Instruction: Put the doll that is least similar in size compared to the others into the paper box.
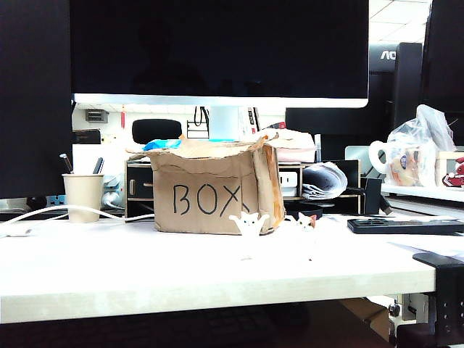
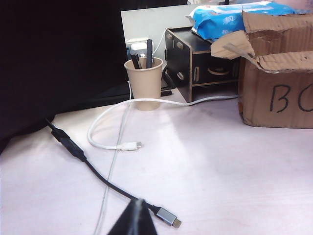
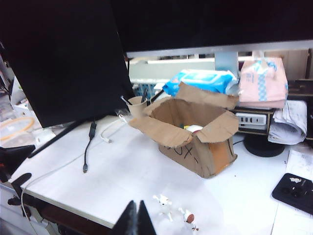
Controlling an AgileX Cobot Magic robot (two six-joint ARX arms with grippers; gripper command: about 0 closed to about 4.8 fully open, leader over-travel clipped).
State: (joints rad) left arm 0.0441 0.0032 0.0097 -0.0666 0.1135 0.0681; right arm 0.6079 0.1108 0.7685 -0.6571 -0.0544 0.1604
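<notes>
Inside the paper box a rounded white patch with a little red, apparently the doll, lies on its floor. The box stands on a white table under a large dark monitor. 2 small white cats stand just before the box's front corner. A paper cup with pens and loose cables lie to its side. The right gripper hangs clenched and empty above the near table edge; the left gripper, low over the table by the cables, appears clenched too.

Brown paper box with black "BOX" lettering, beige cup, white table.
</notes>
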